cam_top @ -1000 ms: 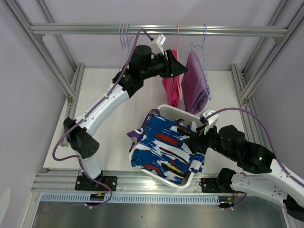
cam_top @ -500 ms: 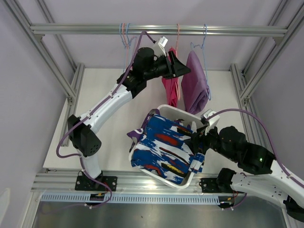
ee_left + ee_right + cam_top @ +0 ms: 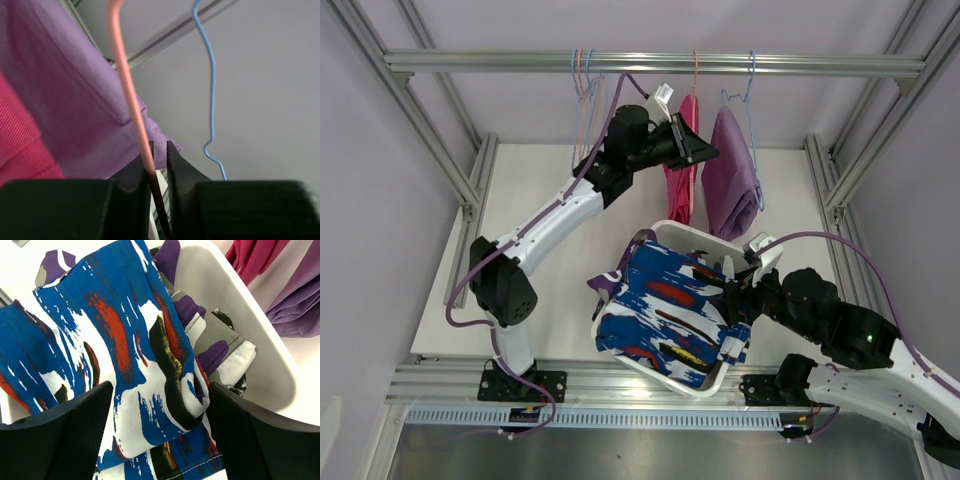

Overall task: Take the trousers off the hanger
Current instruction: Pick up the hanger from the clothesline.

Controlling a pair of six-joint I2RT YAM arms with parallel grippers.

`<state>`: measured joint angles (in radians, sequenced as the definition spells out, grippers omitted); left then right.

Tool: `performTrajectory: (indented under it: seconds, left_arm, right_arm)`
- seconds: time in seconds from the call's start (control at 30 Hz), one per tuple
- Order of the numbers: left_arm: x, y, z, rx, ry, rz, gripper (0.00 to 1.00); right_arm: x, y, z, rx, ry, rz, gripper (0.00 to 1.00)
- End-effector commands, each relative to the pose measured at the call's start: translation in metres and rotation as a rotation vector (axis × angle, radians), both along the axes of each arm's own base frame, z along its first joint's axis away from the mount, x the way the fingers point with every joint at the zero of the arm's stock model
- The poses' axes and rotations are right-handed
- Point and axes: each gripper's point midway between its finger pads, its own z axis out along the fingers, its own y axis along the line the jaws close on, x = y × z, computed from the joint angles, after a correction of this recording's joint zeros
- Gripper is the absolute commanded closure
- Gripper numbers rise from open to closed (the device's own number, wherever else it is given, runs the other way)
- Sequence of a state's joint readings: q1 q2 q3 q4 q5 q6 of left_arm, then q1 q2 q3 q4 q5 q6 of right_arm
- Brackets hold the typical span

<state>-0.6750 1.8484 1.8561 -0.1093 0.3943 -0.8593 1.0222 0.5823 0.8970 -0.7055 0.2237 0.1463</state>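
Two arms are working over the white worktop point(image 3: 560, 320). The left arm point(image 3: 555, 215), bolted at 7 o'clock, is stretching far towards 12 o'clock. Its elbow is bending near the worktop's 9 o'clock edge and its wrist is riding high beside the rail point(image 3: 500, 62). Its tool point(image 3: 705, 152) is pinching the salmon hanger point(image 3: 131, 95). In the left wrist view the fingers point(image 3: 180, 170) are sitting almost together, with the wire running between them and pressing against one.

The right arm point(image 3: 840, 330), coming in from 5 o'clock, is folding low and pointing towards 9 o'clock. Its tool point(image 3: 160, 390) is hanging over the basket point(image 3: 700, 235) with its fingers spread wide, gripping nothing.

The white basket is sitting mid-worktop, towards 6 o'clock. The blue-white patterned trousers point(image 3: 660, 315) are filling most of it and spilling over its 9 o'clock rim. The purple-white camouflage trousers point(image 3: 200, 325) are lying under them, peeking out at the 12 and 9 o'clock sides.

The lilac trousers point(image 3: 732, 180) are hanging from the rail at 1 o'clock on a blue hanger point(image 3: 214, 80). The bright pink trousers point(image 3: 680, 185) are hanging just beside them at 12 o'clock, on the salmon hanger. More wire hangers point(image 3: 582, 80) are dangling from the rail at 11 o'clock.
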Motion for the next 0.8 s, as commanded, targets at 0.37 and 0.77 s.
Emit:
performTrajectory:
  seconds: [0.37,0.77]
  left_arm:
    - [-0.013,0.006,0.071,-0.141,-0.171,-0.005,0.99]
    - [0.003,0.023,0.109,-0.143,-0.212,0.093,1.0]
  right_arm:
    - [0.002,-0.001,0.007,0.028,-0.021,-0.009,0.18]
    - [0.002,-0.001,0.005,0.029,-0.022,-0.011,0.18]
